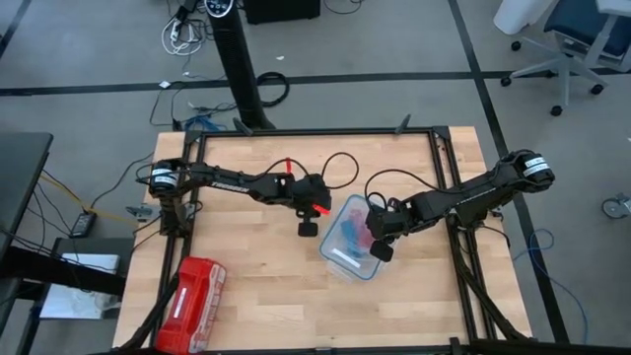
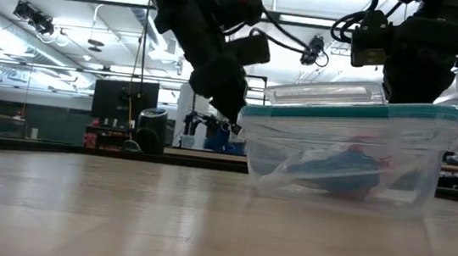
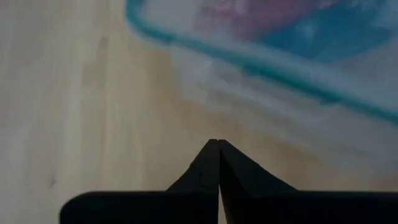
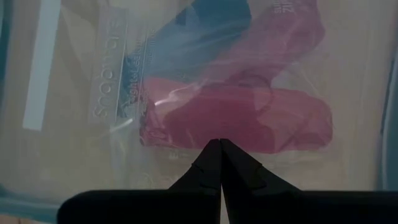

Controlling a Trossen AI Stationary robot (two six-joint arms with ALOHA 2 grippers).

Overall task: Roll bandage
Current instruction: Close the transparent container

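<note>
The blue bandage [image 4: 199, 25] lies inside a clear plastic container [image 1: 350, 240] with a teal rim [image 2: 359, 112], next to red-pink fabric rolls [image 4: 249, 118]. A clear lid [image 4: 109, 68] covers them. My right gripper [image 4: 219, 142] is shut and points steeply down over the lid, above the red rolls. My left gripper [image 3: 217, 142] is shut with nothing between its fingers. It hangs over bare wood just left of the container [image 3: 249, 59], slanting down toward it. My right gripper's shut fingertips [image 2: 416, 92] stand right at the container's lid, coming from above. Whether they touch the lid I cannot tell; the gripper's own body hides that spot.
A red zip pouch [image 1: 192, 294] lies near the table's front left corner. Bare wood [image 1: 266, 286] stretches between the pouch and the container. Dark frame rails [image 1: 315, 133] run along the table's far edge and sides.
</note>
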